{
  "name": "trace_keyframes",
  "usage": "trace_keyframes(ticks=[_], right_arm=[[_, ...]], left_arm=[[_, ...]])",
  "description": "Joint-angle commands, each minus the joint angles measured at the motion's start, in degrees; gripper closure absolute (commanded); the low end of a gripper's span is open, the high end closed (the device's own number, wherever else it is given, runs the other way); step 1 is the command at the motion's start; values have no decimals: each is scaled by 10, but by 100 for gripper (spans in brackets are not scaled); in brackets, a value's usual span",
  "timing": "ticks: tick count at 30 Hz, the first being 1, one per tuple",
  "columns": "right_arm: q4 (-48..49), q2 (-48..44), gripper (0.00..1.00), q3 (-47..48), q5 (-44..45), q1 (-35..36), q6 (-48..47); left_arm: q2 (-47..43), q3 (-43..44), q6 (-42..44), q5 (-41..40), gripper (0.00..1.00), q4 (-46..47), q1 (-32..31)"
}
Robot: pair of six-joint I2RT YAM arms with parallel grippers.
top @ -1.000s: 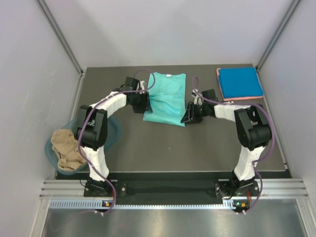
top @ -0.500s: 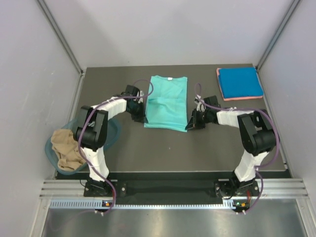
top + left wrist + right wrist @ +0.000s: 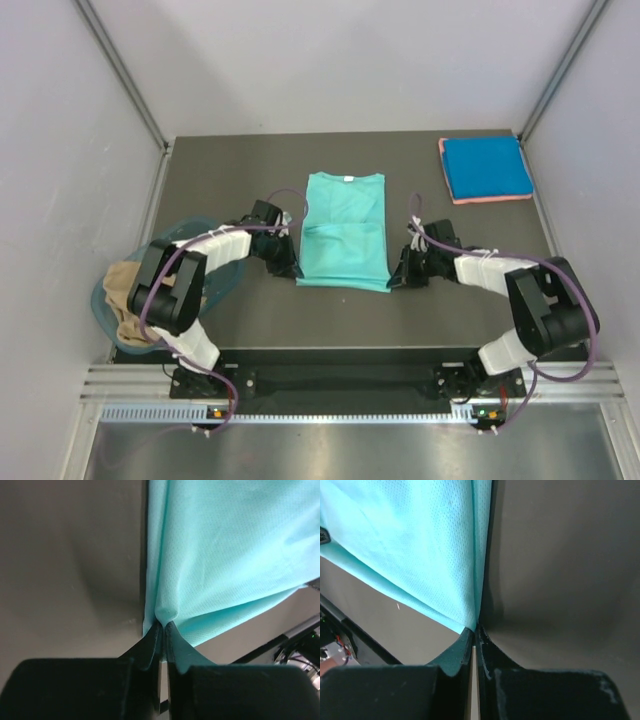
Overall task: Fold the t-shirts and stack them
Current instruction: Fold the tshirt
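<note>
Overhead view faces down; both wrist views closely share the teal-green t-shirt (image 3: 343, 232).

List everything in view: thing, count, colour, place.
teal-green t-shirt: one, teal-green, flat mid-table
blue t-shirt: one, bright blue, folded, far right corner
pink t-shirt: one, pink, edge showing under the blue one
tan t-shirt: one, tan, bunched in the tub
tub: one, translucent teal, table's left edge
table: one, dark grey, under everything
left gripper: one, black, shut on the teal-green t-shirt's near left corner
right gripper: one, black, shut on its near right corner
</note>
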Motion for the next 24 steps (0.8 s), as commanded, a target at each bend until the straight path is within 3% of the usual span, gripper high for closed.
trace_keyframes(ticks=[1,3,4,8,13,20,24], right_arm=[[-43,-42,99,-21,42,7,-5],[-53,-72,96,-28,43,10,0],[-68,-82,87,-30,46,9,1],[-123,-122,67,-5,79,9,2],[-144,-107,64,82,84,0,-26],[-106,-5,64,206,37,-15,-101],[-100,69,60,267,-11,-40,-144]], left_arm=[[-63,-32,-23,-13,86,9,-19],[-89,-38,-31,-28,77,-3,-29],[-97,-39,-36,-42,70,-16,-32],[-110,4,-17,-88,60,-62,-31],[-56,104,49,-107,61,-59,-29],[31,175,103,-120,62,-24,-27],[70,195,143,-120,57,-7,-26]])
